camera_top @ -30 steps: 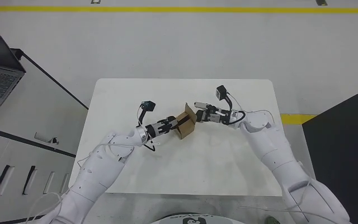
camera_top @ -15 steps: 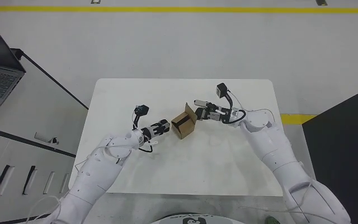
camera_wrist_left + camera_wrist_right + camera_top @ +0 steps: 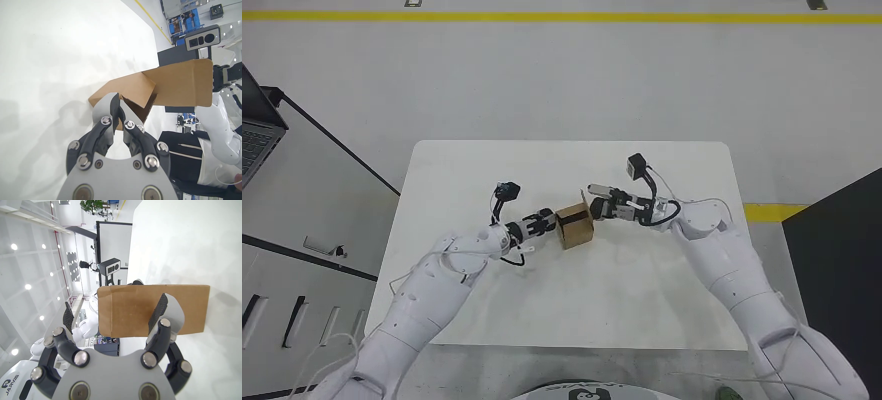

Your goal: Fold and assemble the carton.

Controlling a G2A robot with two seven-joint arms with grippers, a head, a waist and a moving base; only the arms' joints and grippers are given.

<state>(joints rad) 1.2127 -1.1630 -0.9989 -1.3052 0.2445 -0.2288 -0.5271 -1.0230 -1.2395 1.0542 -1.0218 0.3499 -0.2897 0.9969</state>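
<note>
White tabletop (image 3: 642,300) carries the work: the left gripper (image 3: 118,106) is shut on nothing, its fingertips against the side of the small brown corrugated cardboard carton (image 3: 574,226), which rests half-erected at the table's middle. At the carton's opposite side the right gripper (image 3: 116,303) sits with jaws spread at the upright flap (image 3: 179,85). Flap-folding seems in hand; next, that flap likely needs pushing down while the left steadies.

flap blocks the view

on the left wrist camera the carton (image 3: 177,85) puts up a big flap that swallows most of the right gripper (image 3: 219,77), fingertips lost behind the cardboard. from the top, the left gripper (image 3: 548,220) is too small to judge its grip. the laptop (image 3: 256,135) is sliced off by the frame's edge.
</note>
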